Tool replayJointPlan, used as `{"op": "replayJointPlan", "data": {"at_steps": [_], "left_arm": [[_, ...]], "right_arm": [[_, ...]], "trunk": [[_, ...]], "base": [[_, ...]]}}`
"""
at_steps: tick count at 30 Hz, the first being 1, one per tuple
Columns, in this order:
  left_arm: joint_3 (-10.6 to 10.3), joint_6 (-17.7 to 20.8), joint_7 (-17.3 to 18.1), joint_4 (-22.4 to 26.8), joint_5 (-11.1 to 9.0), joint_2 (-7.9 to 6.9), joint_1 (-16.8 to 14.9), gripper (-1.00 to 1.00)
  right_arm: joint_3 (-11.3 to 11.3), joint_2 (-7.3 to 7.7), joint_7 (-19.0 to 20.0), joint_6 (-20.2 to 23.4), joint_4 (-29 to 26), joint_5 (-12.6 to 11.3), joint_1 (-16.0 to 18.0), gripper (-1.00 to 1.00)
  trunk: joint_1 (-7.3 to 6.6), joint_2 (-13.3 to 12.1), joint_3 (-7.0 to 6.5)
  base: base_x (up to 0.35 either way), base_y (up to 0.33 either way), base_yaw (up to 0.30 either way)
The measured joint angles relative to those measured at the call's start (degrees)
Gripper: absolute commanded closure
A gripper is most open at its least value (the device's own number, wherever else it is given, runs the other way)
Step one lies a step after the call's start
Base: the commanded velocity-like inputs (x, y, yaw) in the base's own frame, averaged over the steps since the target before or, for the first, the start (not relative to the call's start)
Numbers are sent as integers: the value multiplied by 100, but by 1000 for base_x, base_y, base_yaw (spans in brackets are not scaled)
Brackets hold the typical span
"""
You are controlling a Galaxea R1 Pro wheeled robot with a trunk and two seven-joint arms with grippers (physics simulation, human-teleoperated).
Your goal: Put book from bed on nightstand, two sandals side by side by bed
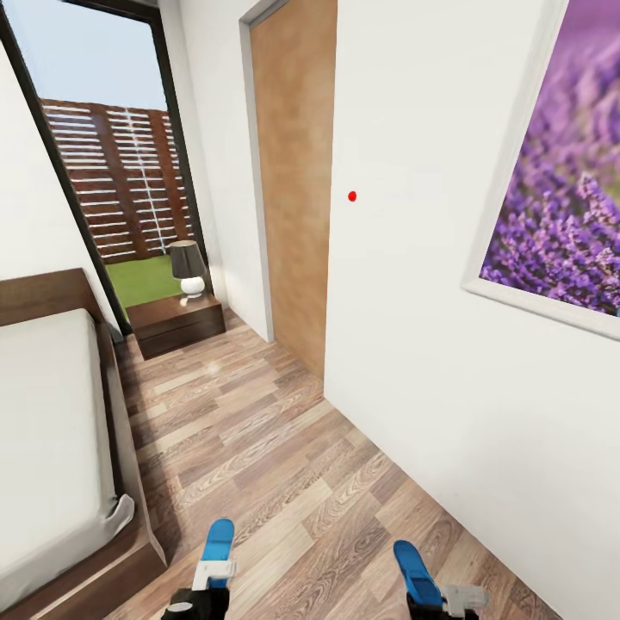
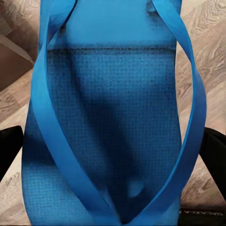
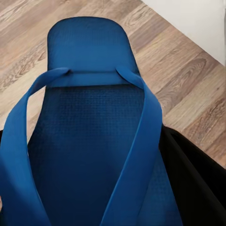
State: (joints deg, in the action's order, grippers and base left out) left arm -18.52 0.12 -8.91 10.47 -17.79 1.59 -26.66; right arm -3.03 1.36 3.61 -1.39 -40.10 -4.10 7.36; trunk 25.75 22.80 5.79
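With each end effector, left (image 1: 211,579) and right (image 1: 448,596), clamped on a blue sandal (image 1: 219,541) (image 1: 414,568), the placing step is underway: lower both together onto floor (image 1: 258,448) beside the bed (image 1: 52,448) at nine o'clock.

The bed (image 1: 52,448) is running off the head view's left edge; the gripper fingers are showing at the sides of both sandals.

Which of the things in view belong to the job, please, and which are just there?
Job:
left sandal, in the left gripper
right sandal, in the right gripper
bed
nightstand

Just there:
lamp on the nightstand
door
lavender picture
window
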Motion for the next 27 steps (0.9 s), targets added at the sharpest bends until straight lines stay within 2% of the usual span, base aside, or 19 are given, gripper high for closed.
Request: {"op": "replayJointPlan", "data": {"at_steps": [3, 6, 9, 13, 16, 19, 27], "left_arm": [[8, 216, 21, -5, -8, -5, -3, 100], [10, 224, 32, -4, -15, -7, -3, 100], [11, 208, 45, 8, -21, -13, -3, 100], [6, 125, 50, 17, -22, -15, -3, 100], [-8, -157, 26, 28, -9, -16, -1, 100], [-17, -284, 12, 30, -7, -17, -1, 100], [-28, -367, 16, 26, -5, -15, 0, 100]], "right_arm": [[7, -22, 5, 34, -38, 247, 226, 100], [12, -40, -2, 43, -40, 528, 304, 100], [20, -45, -5, 38, -38, 681, 336, 100], [19, -46, -6, 23, -38, 740, 349, 100], [14, -51, -8, 16, -32, 760, 353, 100], [7, -52, -12, 14, -19, 750, 351, 100], [-5, -53, -13, 14, -1, 734, 350, 100]], "trunk": [[0, 0, 0], [0, 0, 0], [0, 0, 0], [0, 0, 0], [0, 0, 0], [0, 0, 0], [0, 0, 0]], "base": [[0, 0, 0], [0, 0, 0], [0, 0, 0], [0, 0, 0], [0, 0, 0], [0, 0, 0], [0, 0, 20]]}}
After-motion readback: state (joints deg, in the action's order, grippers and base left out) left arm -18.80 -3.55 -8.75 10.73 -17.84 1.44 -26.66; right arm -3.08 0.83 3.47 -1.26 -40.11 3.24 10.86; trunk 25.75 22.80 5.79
